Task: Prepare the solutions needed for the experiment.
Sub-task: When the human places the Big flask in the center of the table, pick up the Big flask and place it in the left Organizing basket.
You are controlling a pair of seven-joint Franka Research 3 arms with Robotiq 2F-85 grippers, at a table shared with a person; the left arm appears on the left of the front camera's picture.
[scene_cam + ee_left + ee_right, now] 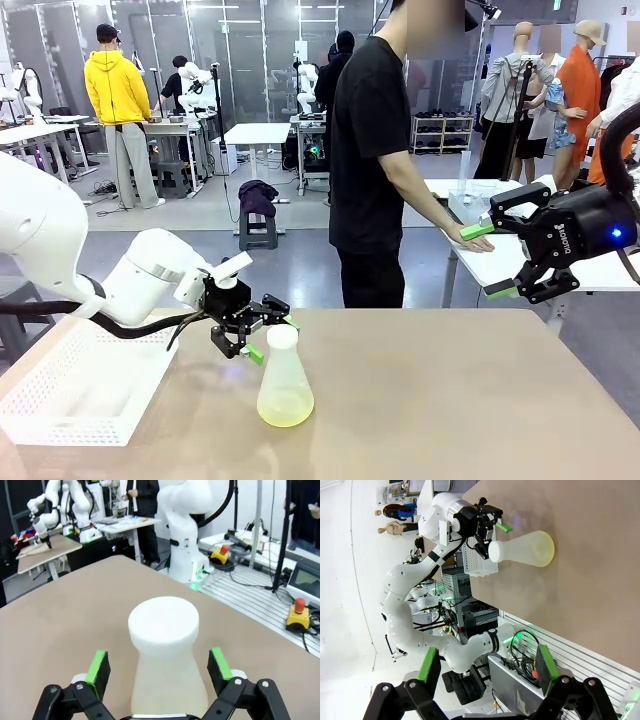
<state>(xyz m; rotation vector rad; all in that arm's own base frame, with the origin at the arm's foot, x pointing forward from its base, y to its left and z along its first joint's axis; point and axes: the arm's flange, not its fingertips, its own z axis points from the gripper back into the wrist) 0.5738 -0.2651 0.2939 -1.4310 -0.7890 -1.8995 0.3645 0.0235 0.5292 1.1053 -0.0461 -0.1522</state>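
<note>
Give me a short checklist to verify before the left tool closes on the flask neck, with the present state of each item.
1. Translucent conical plastic flask stands upright on the beige table: ok.
2. Pale yellow liquid sits low in the flask: ok.
3. White round stopper is seated on the neck: ok.
4. Left tool is open, fingers on both sides of the neck: ok.
5. Pads touching the neck: no.
6. Right tool is open, raised away from the flask: ok.

The flask (pixel 283 380) stands alone mid-surface (pixel 450 400), its neck between the left gripper's (pixel 268 338) parted jaws; a white tray (pixel 70 390) occupies the left edge.
</note>
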